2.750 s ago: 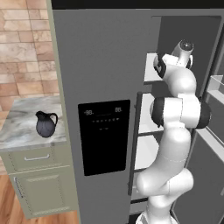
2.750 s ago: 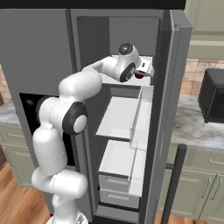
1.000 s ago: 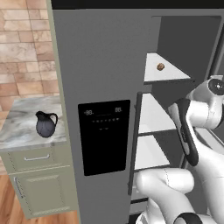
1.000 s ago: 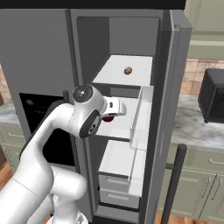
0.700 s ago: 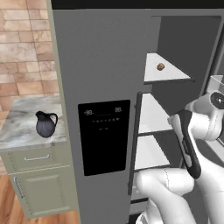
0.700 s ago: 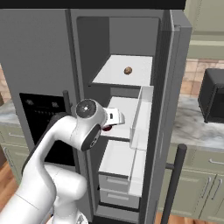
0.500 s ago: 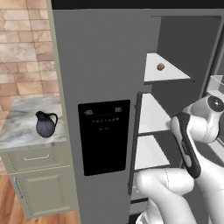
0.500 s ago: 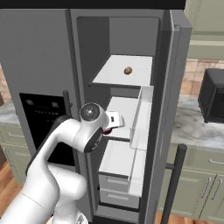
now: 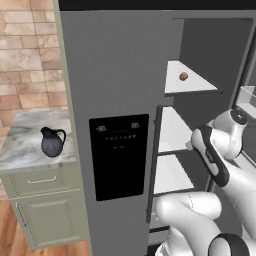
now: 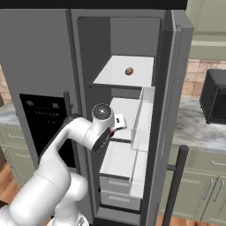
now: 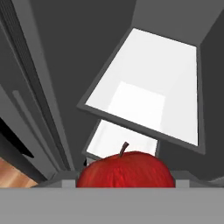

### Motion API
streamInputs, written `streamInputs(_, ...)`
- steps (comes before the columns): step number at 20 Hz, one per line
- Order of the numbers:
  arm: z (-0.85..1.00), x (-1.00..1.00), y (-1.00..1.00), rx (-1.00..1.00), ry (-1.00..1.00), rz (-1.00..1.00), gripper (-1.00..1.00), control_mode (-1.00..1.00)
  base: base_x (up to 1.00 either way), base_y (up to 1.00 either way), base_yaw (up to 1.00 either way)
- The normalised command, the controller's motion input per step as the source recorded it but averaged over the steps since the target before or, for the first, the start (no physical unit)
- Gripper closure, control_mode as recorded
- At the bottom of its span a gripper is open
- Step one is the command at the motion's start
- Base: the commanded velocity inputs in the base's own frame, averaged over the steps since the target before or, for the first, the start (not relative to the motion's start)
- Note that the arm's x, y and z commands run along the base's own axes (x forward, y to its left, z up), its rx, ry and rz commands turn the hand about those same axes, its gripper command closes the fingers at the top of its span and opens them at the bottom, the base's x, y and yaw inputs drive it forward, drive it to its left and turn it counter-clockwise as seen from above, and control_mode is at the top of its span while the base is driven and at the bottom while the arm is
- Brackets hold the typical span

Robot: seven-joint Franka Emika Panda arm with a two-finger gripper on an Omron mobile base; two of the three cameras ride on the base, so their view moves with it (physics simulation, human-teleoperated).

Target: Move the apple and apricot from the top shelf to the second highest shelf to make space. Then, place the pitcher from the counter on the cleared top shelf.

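Red fills the bottom of the hand view: the apple (image 11: 126, 170) sits between the jaws of the hand (image 10: 115, 128), held and off the top shelf (image 10: 115, 75), so the first fruit is mid-transfer and not yet set down. The hand hangs at the front of the second highest shelf (image 10: 126, 108), though the arm covers much of it, so whether the apple is over the panel is hard to judge. The apricot (image 10: 129, 71) lies on the top shelf, untouched. The pitcher (image 9: 52, 141) stands on the counter (image 9: 20, 145), close beside the fridge. Left: release the apple, move the apricot, then the pitcher. The fingertips themselves show on either side of the apple in the hand view.
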Motion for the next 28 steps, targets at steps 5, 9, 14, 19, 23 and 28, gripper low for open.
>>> streamInputs(5,-0.24,0.32,-0.06,0.01,0.01,0.07,1.00,-1.00,0.00,0.00,0.00)
streamInputs(9,-0.36,0.31,-0.03,0.00,0.00,0.05,1.00,-1.00,0.00,0.00,0.00)
streamInputs(14,-0.48,0.24,0.00,0.00,-0.04,0.01,1.00,-1.00,0.00,0.00,0.00)
streamInputs(19,-0.25,0.30,0.00,0.00,-0.03,0.00,1.00,-1.00,0.00,0.00,0.00)
streamInputs(23,-0.16,0.34,0.00,0.00,-0.01,0.00,1.00,-1.00,0.00,0.00,0.00)
streamInputs(28,-0.02,0.32,-0.17,0.02,0.00,0.00,1.00,-1.00,0.00,0.00,0.00)
